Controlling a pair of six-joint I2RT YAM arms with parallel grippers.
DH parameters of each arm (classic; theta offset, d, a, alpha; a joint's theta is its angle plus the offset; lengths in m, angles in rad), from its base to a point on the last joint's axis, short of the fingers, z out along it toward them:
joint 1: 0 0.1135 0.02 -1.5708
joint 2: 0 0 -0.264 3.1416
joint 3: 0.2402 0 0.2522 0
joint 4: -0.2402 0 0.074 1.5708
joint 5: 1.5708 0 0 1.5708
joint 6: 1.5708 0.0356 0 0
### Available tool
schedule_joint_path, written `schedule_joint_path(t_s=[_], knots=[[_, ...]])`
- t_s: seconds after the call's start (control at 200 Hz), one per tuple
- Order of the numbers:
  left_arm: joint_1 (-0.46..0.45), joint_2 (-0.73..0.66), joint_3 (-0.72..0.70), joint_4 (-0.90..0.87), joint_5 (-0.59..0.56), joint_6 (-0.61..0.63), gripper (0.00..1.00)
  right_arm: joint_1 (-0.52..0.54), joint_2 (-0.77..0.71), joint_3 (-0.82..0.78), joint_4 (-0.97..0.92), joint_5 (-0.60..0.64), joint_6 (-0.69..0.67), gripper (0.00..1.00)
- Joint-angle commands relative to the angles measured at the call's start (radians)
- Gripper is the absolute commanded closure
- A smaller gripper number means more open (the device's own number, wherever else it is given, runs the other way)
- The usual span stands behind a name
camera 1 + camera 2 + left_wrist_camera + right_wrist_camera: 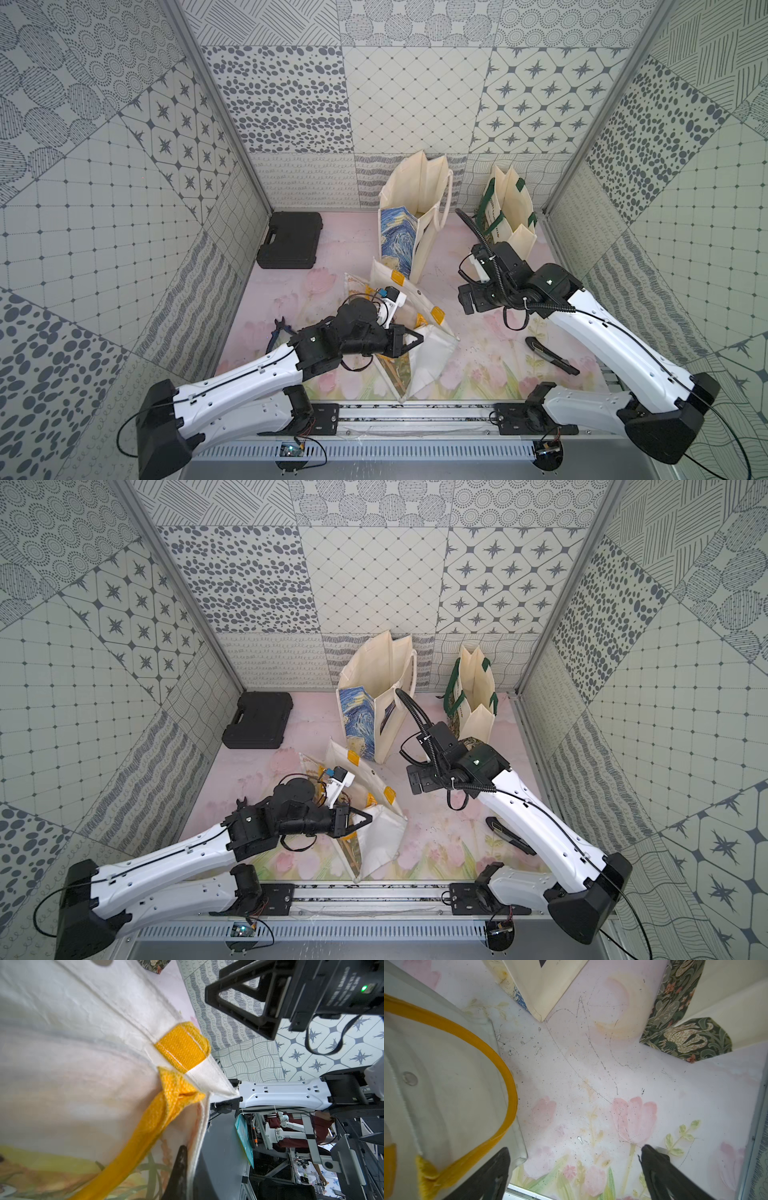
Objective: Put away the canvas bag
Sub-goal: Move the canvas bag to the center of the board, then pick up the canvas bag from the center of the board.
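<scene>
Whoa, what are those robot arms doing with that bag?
The left gripper has its jaws shut on the floppy canvas bag with yellow handles, near its edge, on the flowery table. The right gripper hangs open beside it, holding nothing. The starry-print bag and green-handled bag stand upright behind.

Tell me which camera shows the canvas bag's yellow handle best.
The right wrist view: the yellow handle curves over the canvas bag as one long unbroken arc. The left wrist view shows its stitched end and a long stretch of strap close up; in both top views just small yellow tabs show.
</scene>
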Motion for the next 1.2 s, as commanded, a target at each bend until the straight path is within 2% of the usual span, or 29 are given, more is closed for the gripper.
schedule_joint_path(t_s=[0.0,0.14,0.245,0.45,0.595,0.675,0.72,0.775,0.85,0.976,1.081,1.196], knots=[[-0.045,0.096,0.052,0.239,-0.099,-0.007,1.00,-0.025,-0.029,0.046,-0.026,0.008,-0.040,0.01],[-0.047,0.127,0.069,0.248,-0.084,-0.006,1.00,-0.034,-0.048,0.045,-0.030,0.009,-0.048,0.01],[-0.049,0.119,0.058,0.246,-0.087,-0.003,0.92,-0.036,-0.057,0.040,-0.027,-0.001,-0.048,0.01],[-0.049,0.008,0.055,0.149,-0.123,0.051,0.57,-0.036,-0.057,0.035,-0.006,-0.024,-0.067,0.01],[-0.046,-0.146,0.111,-0.089,-0.226,0.138,0.43,-0.036,-0.050,0.060,0.018,-0.067,-0.101,0.01],[-0.032,-0.238,0.180,-0.312,-0.377,0.144,0.33,-0.035,-0.026,0.092,0.031,-0.130,-0.126,0.01],[0.000,-0.277,0.230,-0.481,-0.472,0.121,0.33,-0.035,-0.001,0.115,0.033,-0.160,-0.135,0.01],[0.071,-0.313,0.293,-0.658,-0.536,0.105,0.42,-0.034,0.042,0.149,0.027,-0.185,-0.142,0.01],[0.193,-0.331,0.352,-0.792,-0.507,0.149,0.53,-0.026,0.105,0.204,0.018,-0.216,-0.153,0.01],[0.377,-0.231,0.441,-0.911,-0.315,0.240,0.72,-0.015,0.218,0.322,0.015,-0.292,-0.162,0.01],[0.475,-0.109,0.467,-0.942,-0.166,0.284,1.00,-0.009,0.327,0.449,-0.001,-0.380,-0.166,0.01],[0.562,-0.051,0.455,-0.924,-0.096,0.320,1.00,0.001,0.446,0.579,-0.015,-0.488,-0.168,0.01]])
